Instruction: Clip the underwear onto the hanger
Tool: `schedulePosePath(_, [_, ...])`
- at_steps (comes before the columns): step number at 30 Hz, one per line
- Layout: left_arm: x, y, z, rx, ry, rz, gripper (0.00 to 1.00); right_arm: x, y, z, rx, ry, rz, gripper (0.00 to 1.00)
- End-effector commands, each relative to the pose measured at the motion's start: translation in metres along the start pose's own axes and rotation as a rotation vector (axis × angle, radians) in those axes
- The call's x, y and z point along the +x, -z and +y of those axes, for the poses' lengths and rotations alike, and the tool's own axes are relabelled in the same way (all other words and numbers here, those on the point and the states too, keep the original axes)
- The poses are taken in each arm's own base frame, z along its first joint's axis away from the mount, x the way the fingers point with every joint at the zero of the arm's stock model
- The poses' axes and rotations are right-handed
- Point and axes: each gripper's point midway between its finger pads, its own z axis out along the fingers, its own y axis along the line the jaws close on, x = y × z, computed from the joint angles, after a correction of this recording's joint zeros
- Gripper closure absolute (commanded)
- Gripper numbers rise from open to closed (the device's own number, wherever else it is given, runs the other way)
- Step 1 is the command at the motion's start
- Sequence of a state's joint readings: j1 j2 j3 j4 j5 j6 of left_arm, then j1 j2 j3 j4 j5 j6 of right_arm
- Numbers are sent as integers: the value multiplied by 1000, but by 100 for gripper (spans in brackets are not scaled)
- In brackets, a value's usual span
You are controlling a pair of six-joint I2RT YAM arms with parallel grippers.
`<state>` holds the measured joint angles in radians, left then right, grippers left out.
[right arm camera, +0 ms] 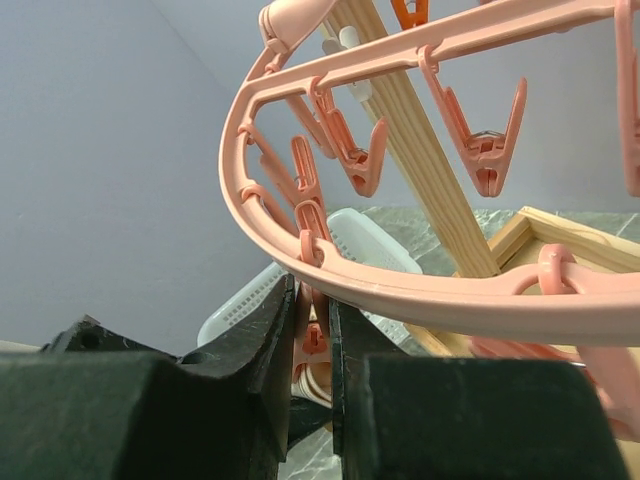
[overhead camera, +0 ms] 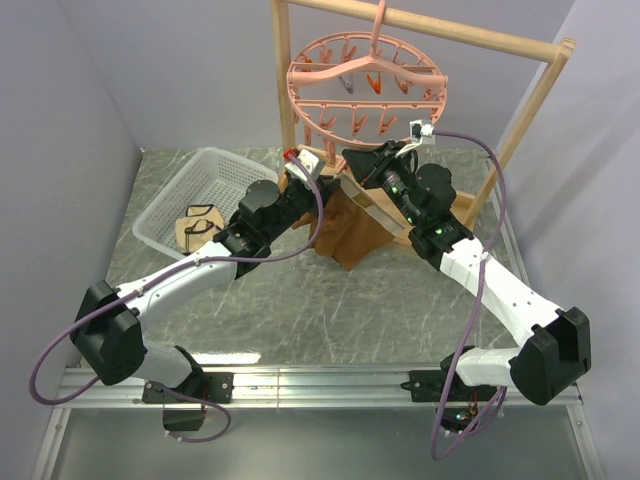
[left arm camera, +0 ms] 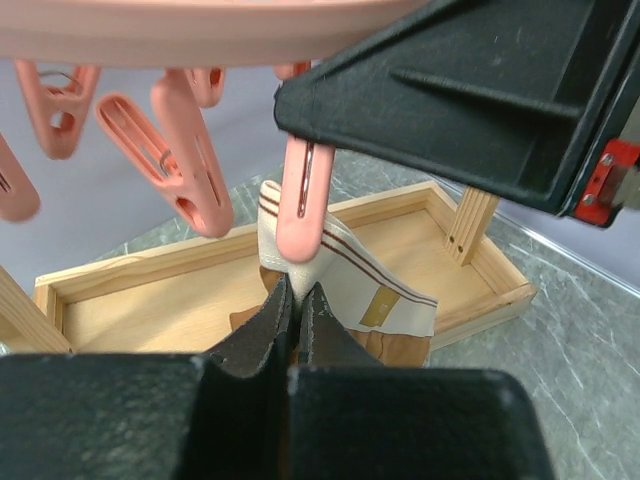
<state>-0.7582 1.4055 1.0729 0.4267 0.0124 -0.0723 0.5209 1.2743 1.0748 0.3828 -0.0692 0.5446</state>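
underwear (left arm camera: 340, 275) waistband pinched tight in left gripper (left arm camera: 297, 295), just below hanger (right arm camera: 420, 297) | clip (left arm camera: 303, 205) tip touches band | right gripper (right arm camera: 310, 330) narrow, squeezing clip top under hanger ring | step: likely clipping | next: feed band into clip mouth, then release squeeze

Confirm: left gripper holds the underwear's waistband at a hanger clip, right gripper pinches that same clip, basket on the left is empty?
Wrong on the basket: the top external view shows a beige garment lying in it. The rest stands: left gripper holds the underwear at a hanger clip, right gripper pinches that same clip.
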Motion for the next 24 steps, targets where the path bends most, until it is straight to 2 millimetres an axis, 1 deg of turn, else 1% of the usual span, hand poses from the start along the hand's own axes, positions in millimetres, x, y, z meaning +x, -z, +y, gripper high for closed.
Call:
schedulePosePath(1, [-51,-6,-9,26,17,-122,100,9,-1,4,-24,28,27,100])
schedulePosePath(5, [-55,-8,-9,29,21,-130,100,8,-1,5,-24,36,25,100])
schedulePosePath(8, [-56,-8,-9,30,21,-130,100,7,-1,5,-27,37,21,96])
schedulePosePath(9, [-55,-9,-9,29,21,-127,100,8,-1,6,-31,37,24,94])
schedulePosePath(11, [-57,-9,-9,27,21,-129,100,8,-1,8,-41,39,27,87])
schedulePosePath(12, [-57,-9,-9,27,23,-127,100,9,-1,8,-42,39,29,81])
schedulePosePath(14, [-56,-10,-8,22,22,-126,100,8,-2,9,-46,39,28,76])
schedulePosePath(15, [-58,-10,-8,21,20,-130,100,9,-2,9,-45,39,29,71])
schedulePosePath(17, [-57,-10,-8,21,22,-127,100,9,-3,10,-49,37,35,66])
schedulePosePath(18, [-58,-11,-7,18,22,-131,100,10,-3,11,-53,40,39,62])
schedulePosePath(21, [-60,-11,-7,14,25,-135,100,8,-3,13,-63,43,44,56])
schedulePosePath(24, [-61,-13,-7,13,27,-140,100,8,-4,13,-61,49,45,53])
